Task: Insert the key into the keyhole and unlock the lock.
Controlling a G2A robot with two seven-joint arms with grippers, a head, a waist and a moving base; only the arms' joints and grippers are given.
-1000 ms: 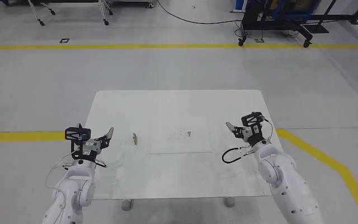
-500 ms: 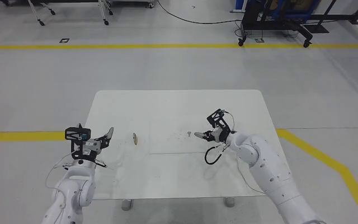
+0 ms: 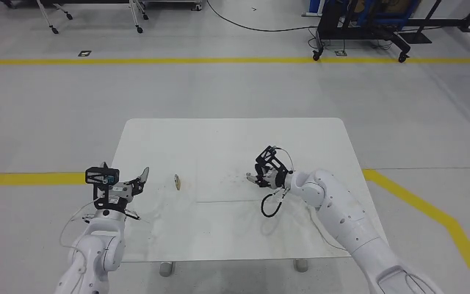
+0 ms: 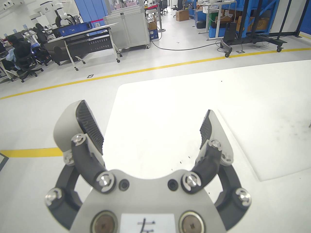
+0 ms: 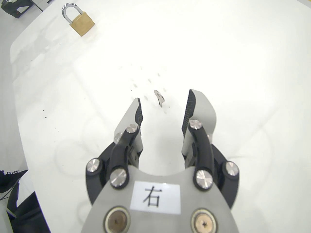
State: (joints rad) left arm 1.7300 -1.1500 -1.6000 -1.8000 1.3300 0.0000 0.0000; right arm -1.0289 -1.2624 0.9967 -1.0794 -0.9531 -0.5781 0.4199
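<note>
A small silver key [image 5: 159, 97] lies flat on the white table [image 3: 308, 140], near its middle; in the top view the key [image 3: 250, 176] sits just off my right gripper's tips. My right gripper [image 5: 163, 101] is down at the table, half open and closing, the key lying just beyond the gap between its fingers. A brass padlock [image 5: 81, 23] with a steel shackle lies farther off, toward the table's left part [image 3: 177, 181]. My left gripper [image 4: 145, 124] stands open and holds nothing at the table's left edge [image 3: 126, 182], well short of the padlock.
A thin white mat [image 3: 236, 187] covers the table's middle, with small dark specks around the key. Yellow floor tape [image 3: 220, 60] runs beyond the far edge. Wheeled racks and benches stand in the room behind.
My right arm has swung from the table's right edge toward the middle and is still moving, its half-open gripper closing at the key. The left arm, key and padlock have not moved.
</note>
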